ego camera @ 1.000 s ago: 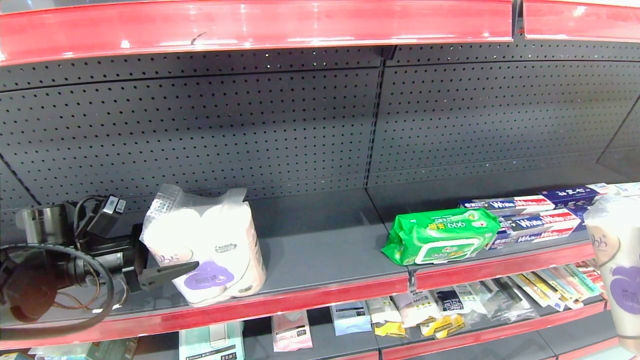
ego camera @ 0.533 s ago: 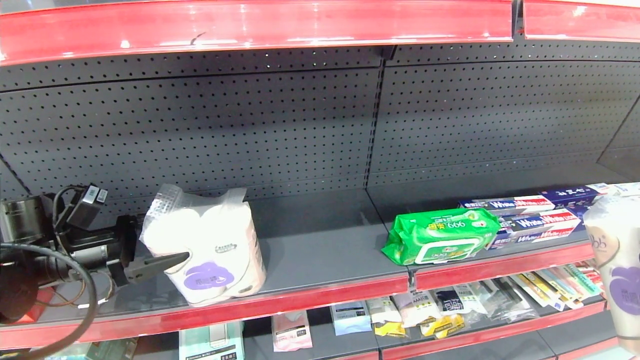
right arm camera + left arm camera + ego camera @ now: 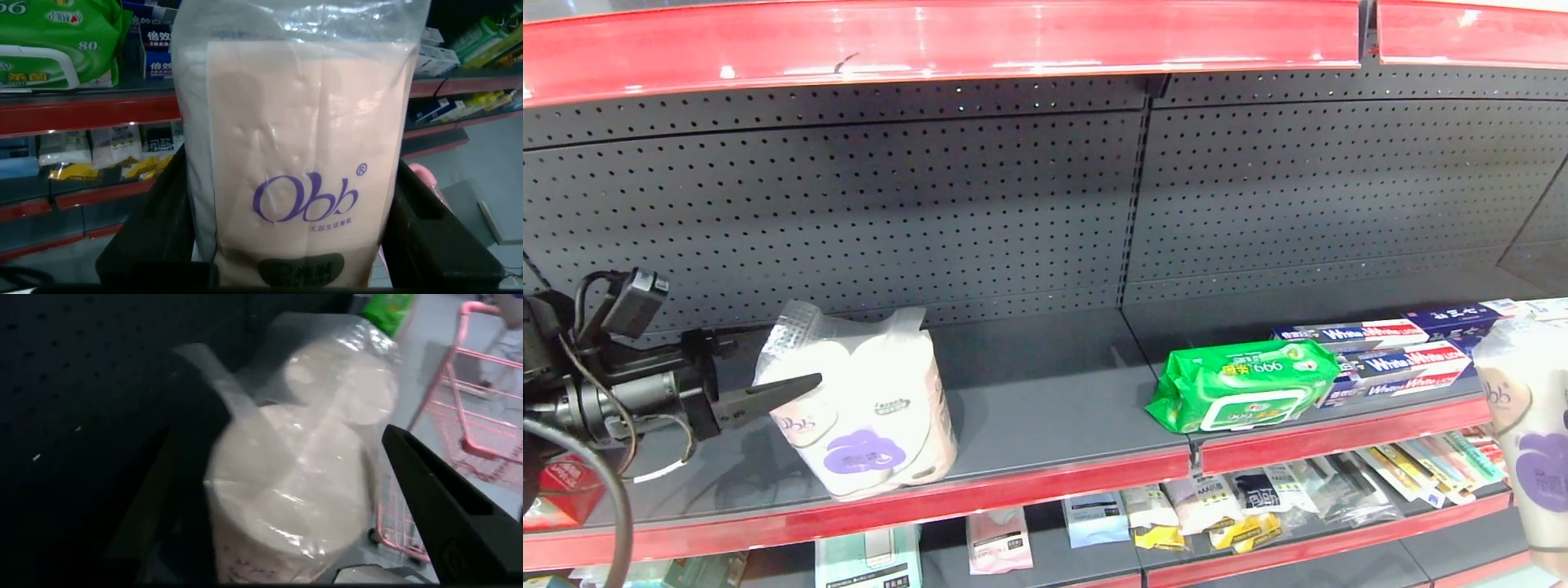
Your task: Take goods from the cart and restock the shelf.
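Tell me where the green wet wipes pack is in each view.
Head view: green wet wipes pack right of centre, just behind the red shelf edge.
Left wrist view: green sliver at the picture's top edge, beyond the toilet roll pack.
Right wrist view: picture's top left corner.
Shared landmark: that red shelf edge, beneath it in head and right wrist views.

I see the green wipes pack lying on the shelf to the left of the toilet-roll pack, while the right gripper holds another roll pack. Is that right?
Not quite. The head view shows the green wipes pack lying to the right of the toilet-roll pack on the shelf. The right gripper does hold another roll pack.
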